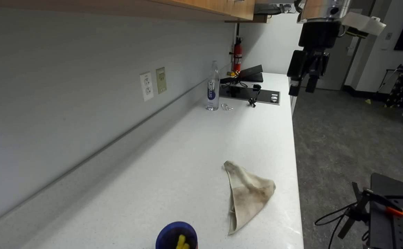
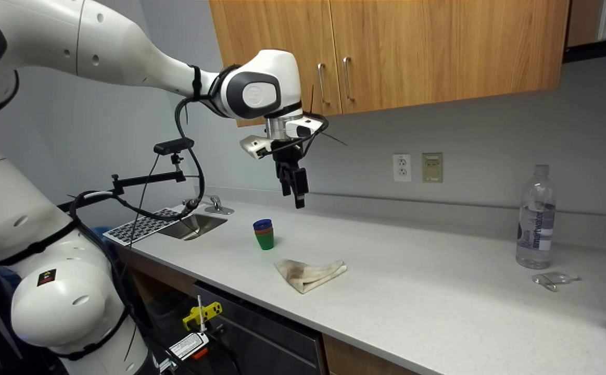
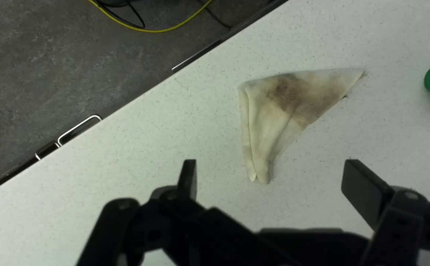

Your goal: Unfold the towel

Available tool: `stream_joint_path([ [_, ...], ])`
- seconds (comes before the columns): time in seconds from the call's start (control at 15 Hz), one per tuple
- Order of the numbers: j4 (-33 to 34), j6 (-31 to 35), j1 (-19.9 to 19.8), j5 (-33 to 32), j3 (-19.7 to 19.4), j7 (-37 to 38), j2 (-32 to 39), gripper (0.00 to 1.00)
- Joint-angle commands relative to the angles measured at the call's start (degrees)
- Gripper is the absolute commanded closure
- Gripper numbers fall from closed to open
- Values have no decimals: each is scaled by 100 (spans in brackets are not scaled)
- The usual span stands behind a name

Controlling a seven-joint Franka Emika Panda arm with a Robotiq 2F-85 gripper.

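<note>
The robot's tool point(image 1: 303, 87) hangs high above a pale table point(image 2: 438, 291), its two fingers spread wide with nothing between them. Below the tool, well apart from it, lies the beige towel point(image 3: 281, 103), brown-stained and folded into a rough triangle with doubled layers along one side. No part of it looks opened flat, so the unfolding seems entirely left to do: probably a layer must be pinched, lifted and drawn outward.

Under the tool, the towel is near the table's open edge, with grey floor point(image 3: 52, 74) beyond, so that way offers little margin. In an exterior view, a stack of cups point(image 2: 264, 238) stands lower left of the tool, near the towel. Far to the tool's right is a plastic bottle point(image 2: 536, 224); the long stretch of table between bottle and towel likely gives most room for moving.
</note>
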Motion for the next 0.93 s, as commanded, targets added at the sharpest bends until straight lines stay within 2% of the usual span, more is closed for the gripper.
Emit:
stream_joint_path([
  [0.0, -222, 715, 78, -216, 194, -18, 239, 0],
  [0.47, -48, 1518, 274, -812, 526, 54, 1363, 0],
  [0.53, -64, 1552, 318, -934, 553, 28, 1425, 0],
  [0.6, -194, 1457, 290, -736, 470, 24, 1220, 0],
  [0.87, -130, 1507, 358, -835, 502, 21, 1422, 0],
])
